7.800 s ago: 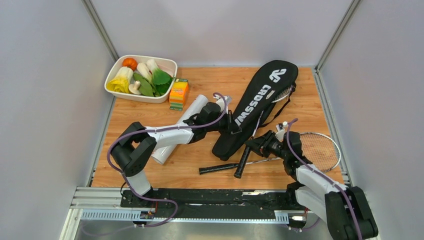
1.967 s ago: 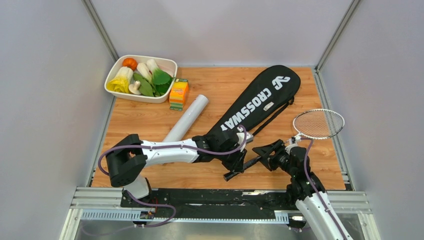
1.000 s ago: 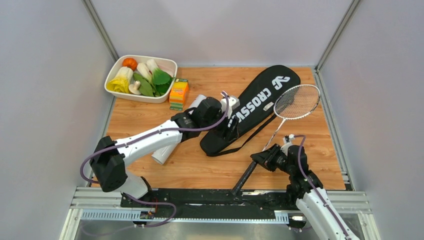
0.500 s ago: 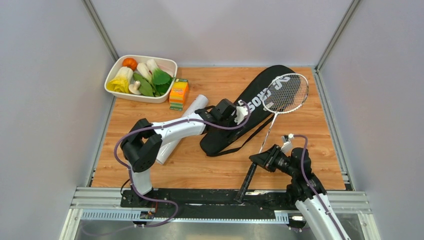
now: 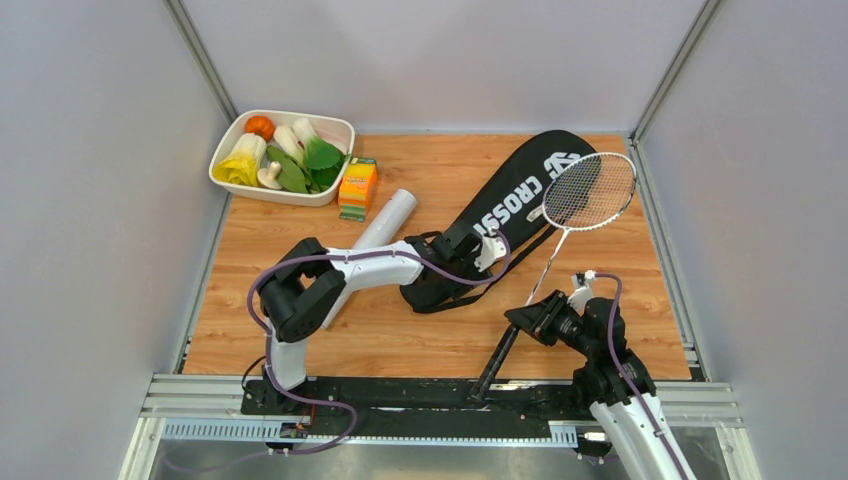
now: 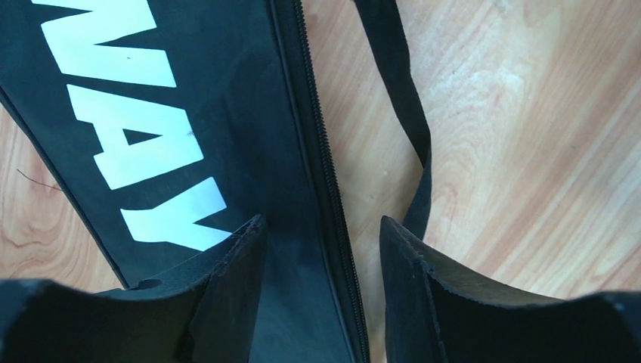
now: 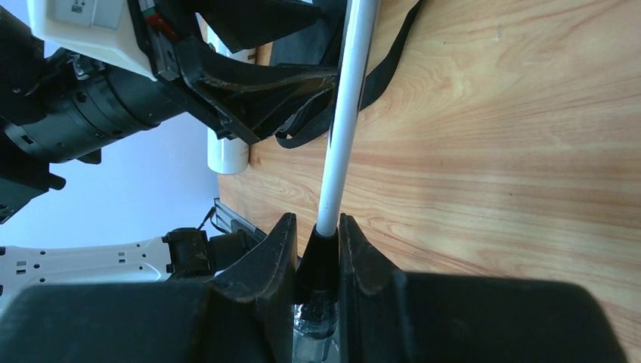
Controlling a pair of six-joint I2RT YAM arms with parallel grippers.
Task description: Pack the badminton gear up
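The black CROSSWAY bag [image 5: 520, 195] lies slanted across the wooden table. My left gripper [image 5: 470, 265] hangs over the bag's narrow near end. In the left wrist view it [image 6: 321, 224] is open, its fingers [image 6: 234, 287] astride the zipper edge of the bag [image 6: 174, 113], with the strap [image 6: 408, 128] to the right. My right gripper [image 5: 537, 318] is shut on a racket where the white shaft [image 7: 344, 128] meets the black handle cone [image 7: 320, 261]. The strung head [image 5: 588, 190] is raised over the bag's wide end, and the handle [image 5: 492, 370] points toward the near rail. A long white tube [image 5: 380, 225] lies left of the bag.
A white dish [image 5: 225, 150] of toy vegetables sits at the back left, with a small orange-and-green box [image 5: 358, 187] beside it. Grey walls close in both sides. The metal rail [image 5: 400, 395] runs along the near edge.
My left gripper has slid along the bag down to its narrow near end. The racket head has swung left over the bag, then a little back to the right, still in my right gripper.
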